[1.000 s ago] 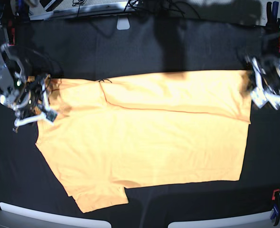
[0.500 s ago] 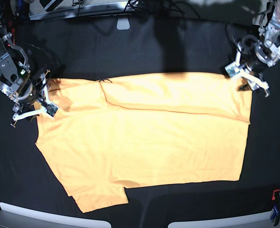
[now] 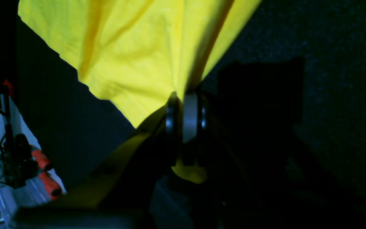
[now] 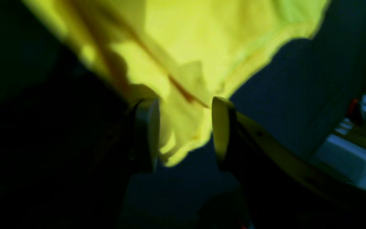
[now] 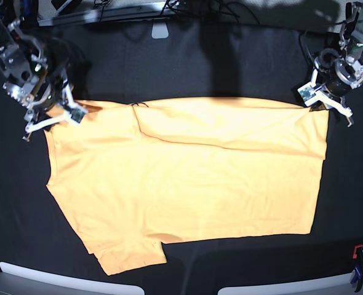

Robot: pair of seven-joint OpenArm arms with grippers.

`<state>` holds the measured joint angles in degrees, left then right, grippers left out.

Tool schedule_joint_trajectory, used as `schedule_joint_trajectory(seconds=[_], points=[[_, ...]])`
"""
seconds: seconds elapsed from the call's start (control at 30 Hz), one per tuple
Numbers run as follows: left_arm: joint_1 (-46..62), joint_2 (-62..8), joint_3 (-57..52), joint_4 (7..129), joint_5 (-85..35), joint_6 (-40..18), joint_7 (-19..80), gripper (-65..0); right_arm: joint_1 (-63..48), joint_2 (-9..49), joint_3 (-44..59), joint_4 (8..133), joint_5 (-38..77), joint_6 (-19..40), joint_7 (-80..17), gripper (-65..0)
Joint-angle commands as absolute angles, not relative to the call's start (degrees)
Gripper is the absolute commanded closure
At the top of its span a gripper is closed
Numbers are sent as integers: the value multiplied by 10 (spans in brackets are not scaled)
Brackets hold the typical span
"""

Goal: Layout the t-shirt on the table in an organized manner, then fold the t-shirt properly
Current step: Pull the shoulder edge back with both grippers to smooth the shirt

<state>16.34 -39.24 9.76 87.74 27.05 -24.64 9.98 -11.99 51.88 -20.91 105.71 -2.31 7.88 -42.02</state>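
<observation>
Base view | plain light orange-yellow short-sleeved cotton t-shirt [image 5: 187, 184] is lying spread on the wide table draped in matte black cloth [image 5: 187, 61] | left gripper [image 3: 184, 117] is pinching the shirt's far hem corner, jaws pressed together | right gripper [image 4: 184, 133] is straddling a shirt corner, jaws spread apart

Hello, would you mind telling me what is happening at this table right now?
A two-armed robot is laying out a t-shirt on the table. The shirt lies mostly flat, its far edge folded over. The left gripper is shut on the shirt's far corner, with fabric pinched between its pads. The right gripper is open at the other far corner, its fingers either side of the cloth's edge but not yet closed on it.
</observation>
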Motion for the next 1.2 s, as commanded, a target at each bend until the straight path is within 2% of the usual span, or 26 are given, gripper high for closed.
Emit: schedule_joint_trajectory(seconds=[0.0,0.1,0.23,0.4,0.6,0.63,0.67,0.77,0.8,0.97,1.17], points=[[163,-403,94,879,276,-249,106,0,-119,531,-203,1065,-30,73,-421,-261],[162,-398,94,879,276,-249,107,0,-135,526,-203,1053,-30,97,-420,-273],[162,-397,94,879,276,-249,113,0,-136,513,-203,1017,-34,143,-385,-357],[162,-397,94,879,276,-249,127,0,-127,500,-204,964,-131,146,-312,-356],[162,-397,94,879,276,-249,128,0,-102,502,-208,903,-160,146,-308,-352],[162,-397,94,879,276,-249,128,0,-102,504,-208,903,-164,145,-309,-326],[162,-397,94,879,276,-249,128,0,-102,506,-208,903,-164,144,-309,-272],[162,-397,94,879,276,-248,128,0,-107,507,-208,912,-163,128,-320,-28],[162,-397,94,879,276,-248,128,0,-110,507,-208,918,-163,126,-329,0],[185,-414,94,900,263,-248,148,0,-171,544,-208,966,-163,122,-359,0],[274,-484,94,981,187,-248,170,0,-302,625,-205,1021,-185,61,-392,0]])
